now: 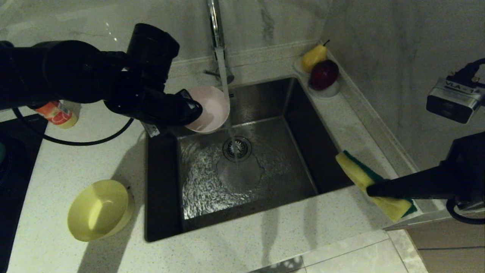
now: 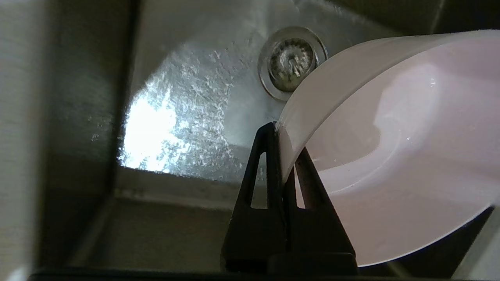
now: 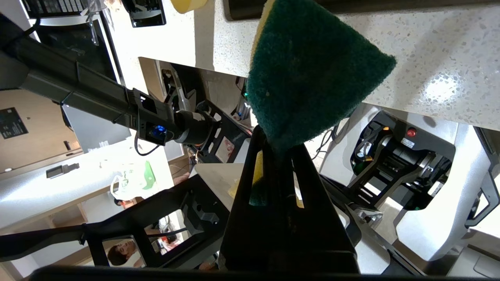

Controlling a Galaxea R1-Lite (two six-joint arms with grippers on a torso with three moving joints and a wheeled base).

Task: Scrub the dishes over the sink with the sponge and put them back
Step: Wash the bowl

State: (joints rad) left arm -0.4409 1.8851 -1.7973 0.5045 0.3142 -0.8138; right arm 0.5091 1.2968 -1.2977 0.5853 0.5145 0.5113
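My left gripper (image 1: 191,113) is shut on the rim of the pale pink bowl (image 1: 210,108), holding it tilted over the sink (image 1: 303,125) beside the running water. In the left wrist view the fingers (image 2: 269,156) pinch the pink bowl (image 2: 390,156) above the drain (image 2: 292,62). My right gripper (image 1: 373,189) is shut on the sponge (image 1: 358,172), green side and yellow foam showing, over the counter right of the sink. The right wrist view shows the sponge (image 3: 308,78) clamped in that gripper (image 3: 277,144). A yellow bowl (image 1: 99,209) lies on the counter left of the sink.
Water streams from the chrome faucet (image 1: 216,26) onto the drain (image 1: 237,148). A small white dish (image 1: 329,91) with a pear and a dark red fruit sits at the sink's far right corner. A bottle (image 1: 58,113) stands at the left beside a black hob.
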